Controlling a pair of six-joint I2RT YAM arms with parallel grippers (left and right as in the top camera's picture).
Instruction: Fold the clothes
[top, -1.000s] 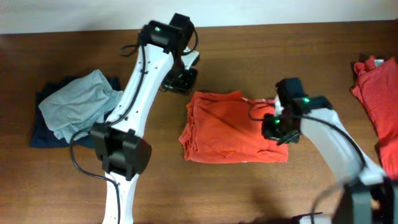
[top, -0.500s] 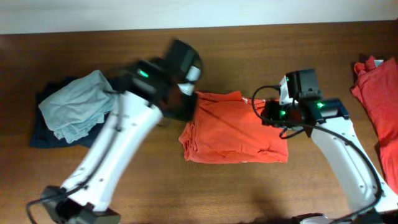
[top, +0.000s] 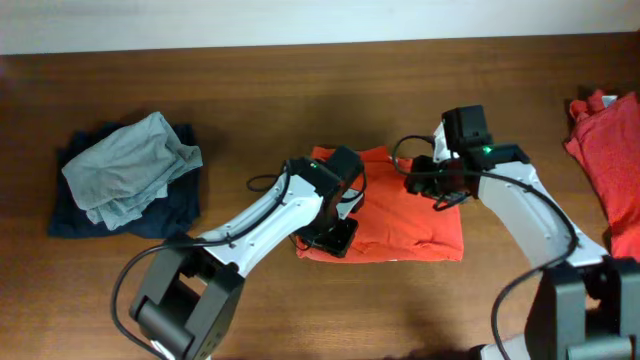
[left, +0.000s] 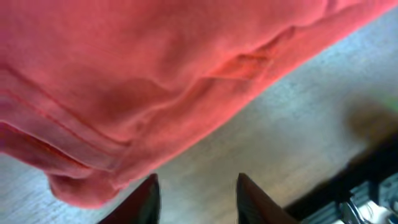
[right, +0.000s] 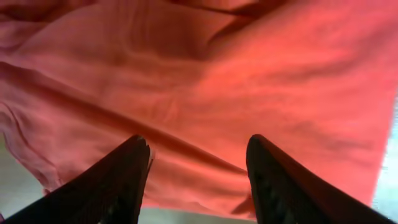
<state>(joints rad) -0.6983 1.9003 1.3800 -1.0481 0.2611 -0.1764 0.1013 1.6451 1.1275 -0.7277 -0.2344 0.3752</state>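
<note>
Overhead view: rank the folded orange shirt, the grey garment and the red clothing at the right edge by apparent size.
1. Folded orange shirt.
2. Grey garment.
3. Red clothing. The frame edge cuts it off, so only its visible part is ranked, and that looks close to the grey.

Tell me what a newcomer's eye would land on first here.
The folded red-orange cotton T-shirt in the middle of the brown wooden table dominates, with the left gripper open at its near-left corner and the right gripper open over its far-right part. Next come the crumpled grey garment on a dark blue pile at the left and more red-orange cloth at the right edge.
</note>
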